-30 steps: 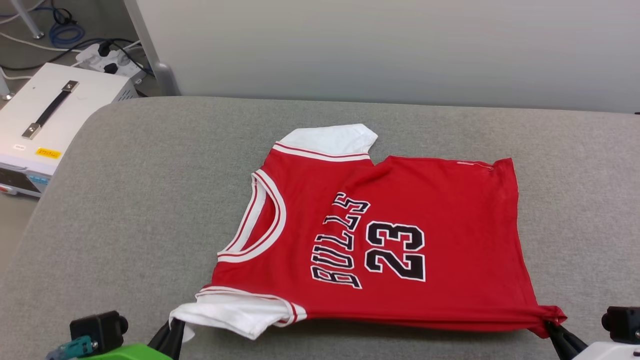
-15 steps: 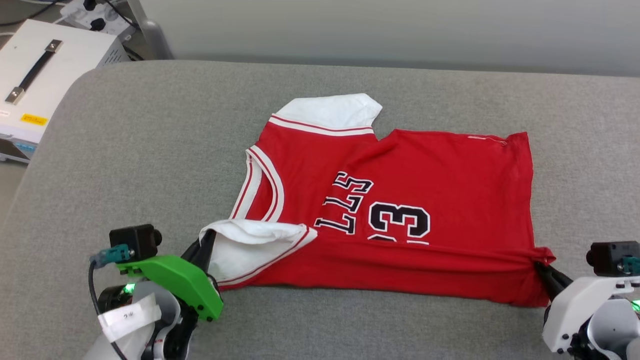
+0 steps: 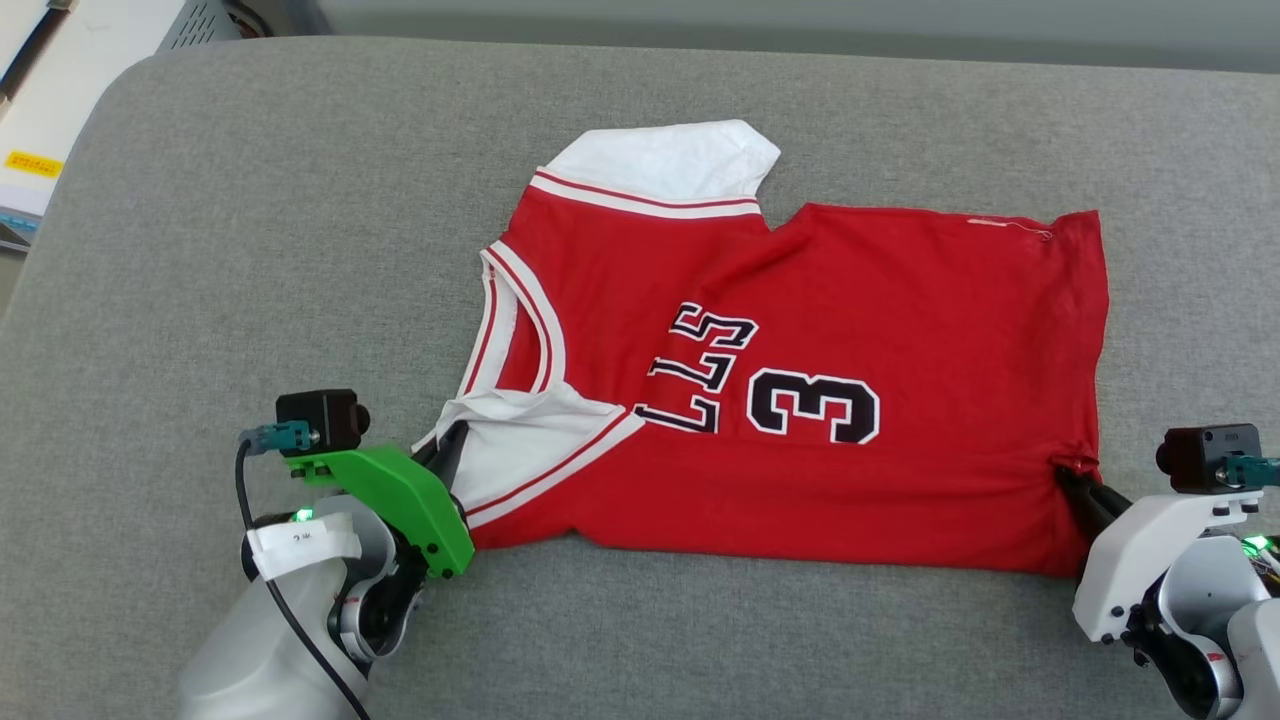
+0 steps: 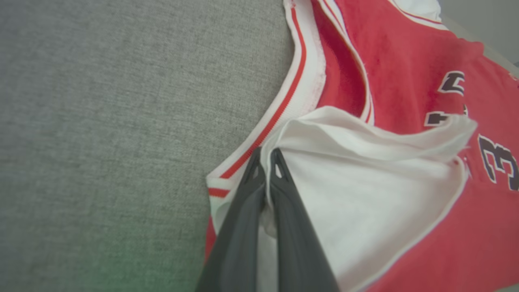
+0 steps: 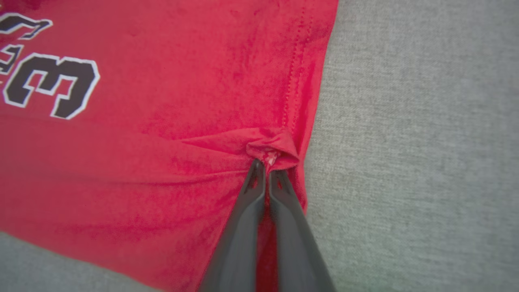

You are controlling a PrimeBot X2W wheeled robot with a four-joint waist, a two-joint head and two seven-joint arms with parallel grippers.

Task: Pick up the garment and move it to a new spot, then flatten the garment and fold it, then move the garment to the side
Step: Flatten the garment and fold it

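The garment [image 3: 900, 290] is a red jersey with white sleeves and black lettering, lying on the grey cushion with its near long edge folded up over the print. My left gripper [image 3: 455, 437] is shut on the garment's near white sleeve [image 4: 365, 182], pinching it at the fingertips [image 4: 267, 162]. At the right, my right gripper [image 3: 1068, 476] is shut on the bunched red hem corner [image 5: 272, 147] of the garment. The folded flap covers the lower half of the lettering; "LLS" and "3" [image 3: 815, 403] show. The far white sleeve [image 3: 670, 160] lies flat.
The grey cushion [image 3: 250, 230] runs across the whole head view, with bare fabric to the left, right and front of the jersey. A white equipment box [image 3: 40, 90] sits beyond the cushion's left edge.
Both grippers have carried the garment's near edge farther away from me, folding it over the lettering. The head camera has tilted down, so the whole picture shifted.
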